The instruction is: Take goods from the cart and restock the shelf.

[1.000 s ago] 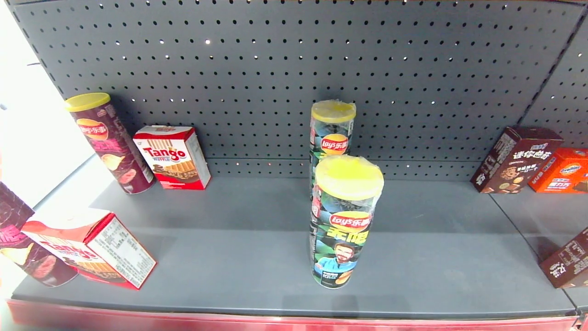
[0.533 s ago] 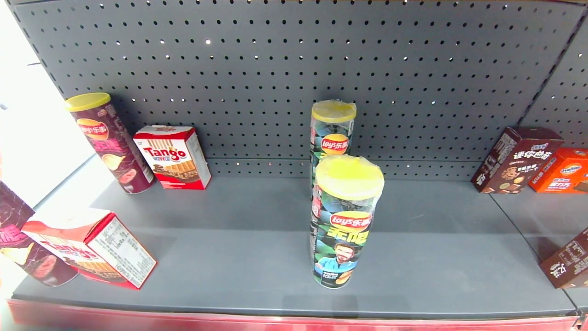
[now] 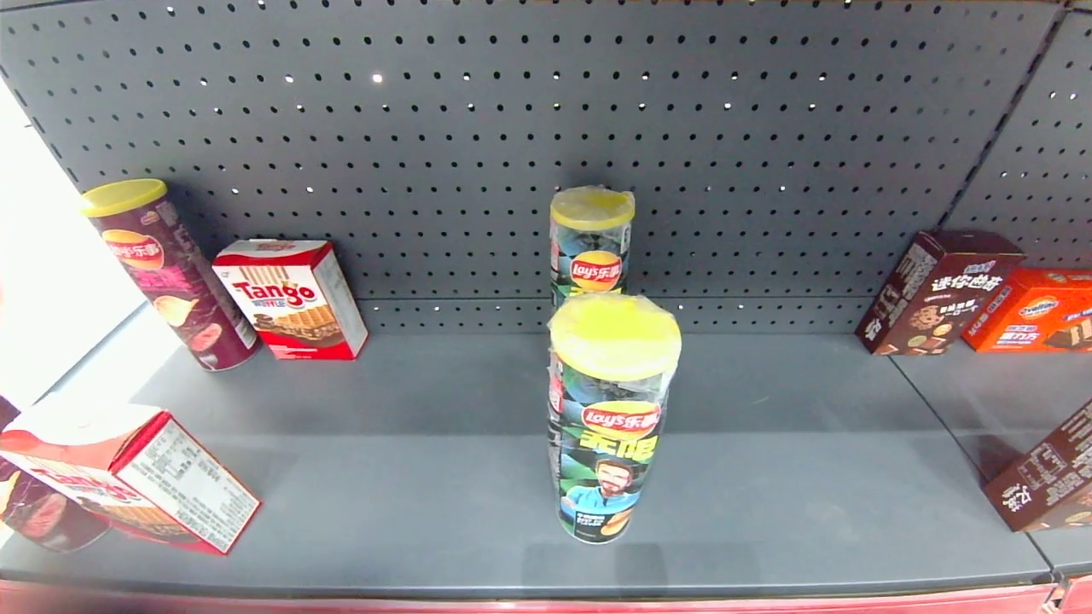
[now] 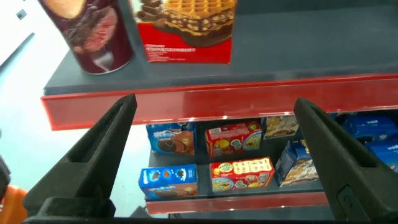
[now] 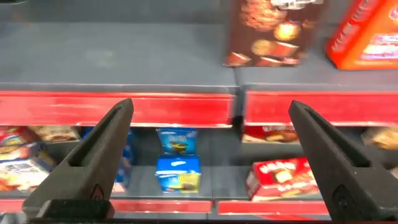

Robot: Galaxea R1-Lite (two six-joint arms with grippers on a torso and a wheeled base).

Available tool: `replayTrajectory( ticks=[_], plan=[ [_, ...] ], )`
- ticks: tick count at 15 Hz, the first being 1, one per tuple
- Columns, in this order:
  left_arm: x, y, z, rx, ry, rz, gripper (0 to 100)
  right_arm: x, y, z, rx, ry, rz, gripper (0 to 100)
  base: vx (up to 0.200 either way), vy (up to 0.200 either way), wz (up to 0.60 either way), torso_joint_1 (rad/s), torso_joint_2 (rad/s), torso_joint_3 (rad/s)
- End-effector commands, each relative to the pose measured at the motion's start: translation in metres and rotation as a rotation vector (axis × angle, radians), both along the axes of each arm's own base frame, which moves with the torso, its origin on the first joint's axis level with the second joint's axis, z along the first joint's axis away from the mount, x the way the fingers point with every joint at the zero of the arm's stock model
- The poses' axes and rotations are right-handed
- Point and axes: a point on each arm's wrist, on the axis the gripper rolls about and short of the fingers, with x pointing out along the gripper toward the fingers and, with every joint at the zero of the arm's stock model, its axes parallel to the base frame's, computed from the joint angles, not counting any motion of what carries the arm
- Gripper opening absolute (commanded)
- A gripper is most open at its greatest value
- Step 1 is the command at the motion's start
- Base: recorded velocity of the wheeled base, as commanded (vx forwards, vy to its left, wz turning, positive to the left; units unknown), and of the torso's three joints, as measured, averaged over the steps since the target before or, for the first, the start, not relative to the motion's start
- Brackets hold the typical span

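Observation:
Two green chip cans with yellow lids stand mid-shelf, one [image 3: 610, 418] near the front, the other [image 3: 591, 243] behind it by the pegboard. At the left are a maroon can [image 3: 166, 273] and a red wafer box [image 3: 290, 298] at the back, plus another wafer box [image 3: 128, 477] and a maroon can [image 3: 38, 512] at the front. My left gripper [image 4: 214, 102] is open and empty, level with the red shelf edge [image 4: 261, 99], below the maroon can [image 4: 93, 31] and wafer box [image 4: 186, 31]. My right gripper [image 5: 210, 104] is open and empty, facing the shelf edge [image 5: 174, 109] below a brown box [image 5: 273, 31].
At the shelf's right are a brown cookie box [image 3: 934, 290], an orange box [image 3: 1036, 311] and a front brown box [image 3: 1045, 477]. Bare grey shelf [image 3: 810, 477] lies either side of the green cans. A lower shelf holds several small boxes [image 4: 239, 174].
The whole head picture has shifted a little, so the camera moved. The goods on the shelf keep their places.

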Motion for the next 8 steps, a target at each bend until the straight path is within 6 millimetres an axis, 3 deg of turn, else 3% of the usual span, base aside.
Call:
replayTrajectory(
  ticks=[1, 8],
  plan=[
    [0.0000, 0.0000, 0.0004, -0.002, 0.001, 0.000, 100, 0.0001, 0.0000, 0.0001, -0.001, 0.001, 0.000, 100, 0.000, 0.000, 0.00, 0.000, 0.00, 0.000],
    [0.0001, 0.0001, 0.0001, -0.011, 0.001, 0.004, 100, 0.0001, 0.0000, 0.0001, -0.001, 0.001, 0.000, 100, 0.000, 0.000, 0.00, 0.000, 0.00, 0.000]
  ],
)
